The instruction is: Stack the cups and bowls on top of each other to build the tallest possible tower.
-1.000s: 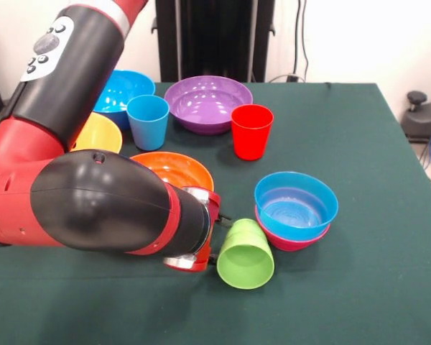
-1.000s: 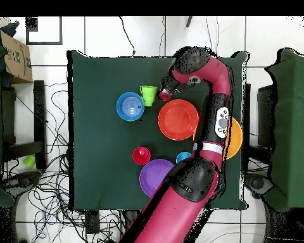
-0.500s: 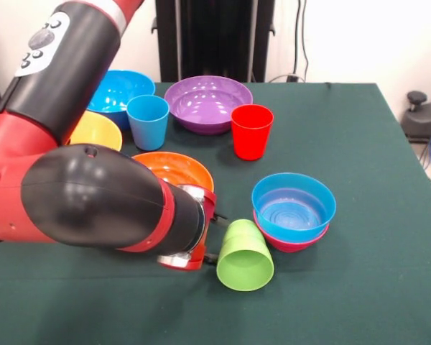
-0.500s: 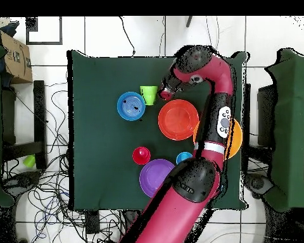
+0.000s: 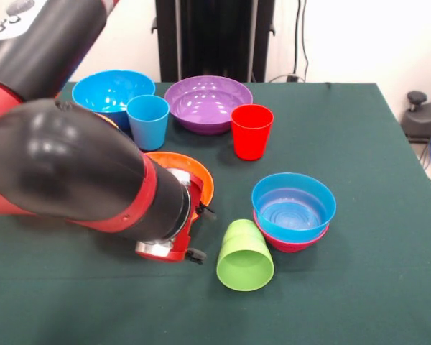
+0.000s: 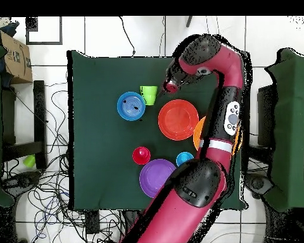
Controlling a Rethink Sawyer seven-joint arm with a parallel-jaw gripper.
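Dark green cloth covers the surface, with a pale wall and black stands behind it. Seen from the front, the lime green cup lies on its side, mouth toward the camera, just beside the stacked pair of small bowls: the small blue bowl nested in the small magenta bowl. The pincer sits at the wrist of the big red and black arm, near the cup's closed end but apart from it; two dark tips show with a gap between them and nothing held, so it reads as spread. Counting here: three cups, namely the green one, the red cup and the light blue cup, both upright. Five bowls show: the two small ones, the purple bowl, the large blue bowl and the red-orange bowl, half hidden by the arm.

From overhead, the same green cup lies between the small blue bowl and the pincer. A sixth bowl, the yellow-orange bowl, peeks out under the arm.

The cup looks light, stiff and glossy, so likely slippery and prone to roll; pinching across its wall near the rim seems the safest hold.
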